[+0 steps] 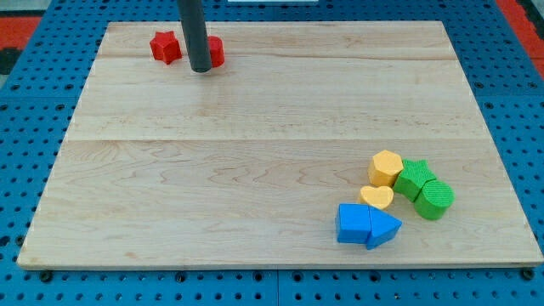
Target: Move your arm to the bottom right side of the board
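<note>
My rod comes down from the view's top and my tip (201, 69) rests on the wooden board (255, 170) near its top left. A red star block (166, 47) lies just left of the tip. A second red block (215, 53) sits right behind the rod, partly hidden, so its shape is unclear. At the bottom right lie a yellow hexagon block (386, 167), a yellow heart block (376, 198), a green star-like block (414, 178), a green cylinder block (436, 199), a blue cube (353, 223) and a blue triangle block (384, 228), all far from the tip.
The board lies on a blue perforated table (34, 127) that surrounds it on all sides. The bottom-right blocks form a tight cluster touching one another.
</note>
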